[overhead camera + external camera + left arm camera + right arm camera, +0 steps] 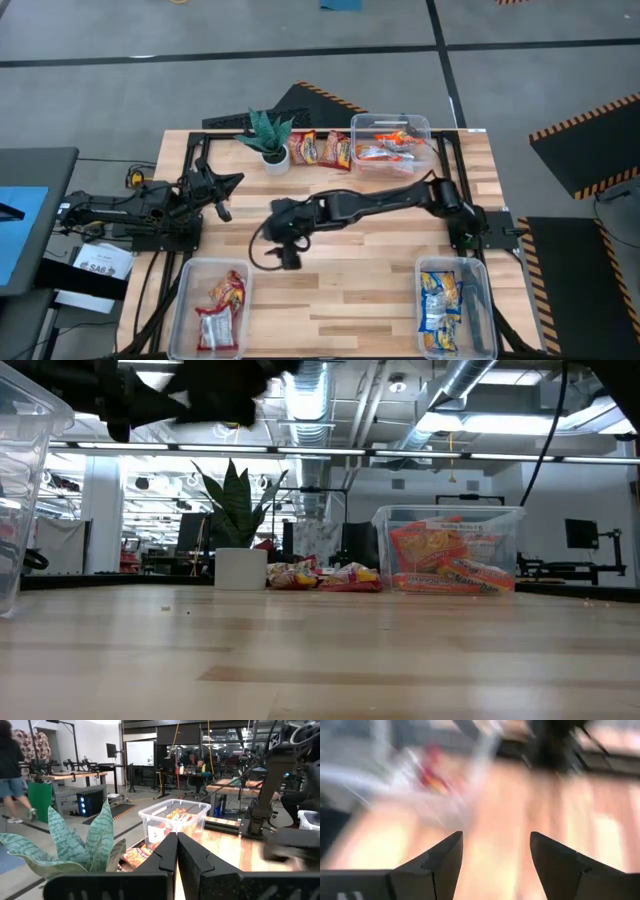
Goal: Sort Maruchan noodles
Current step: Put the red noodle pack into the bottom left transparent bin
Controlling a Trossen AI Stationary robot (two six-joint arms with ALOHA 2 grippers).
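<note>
My right fingers (496, 865) stand wide apart and hold nothing; between them I see only bare worktop (370, 270). This gripper (288, 248) hangs over the middle of the worktop, near the bin (215, 305) with red packets (222, 308). My left fingers (176, 855) are pressed together, empty, and that arm waits at the left edge near the plant (270, 135). Two loose packets (322, 149) lie at the far edge, between the plant and the bin of orange packets (388, 145); the blue packets (440, 300) are in the near right bin. I think the next step is to go for a loose packet. To do it well, I should keep the fingers spread, come down from above over one packet only, and stay apart from the plant.
</note>
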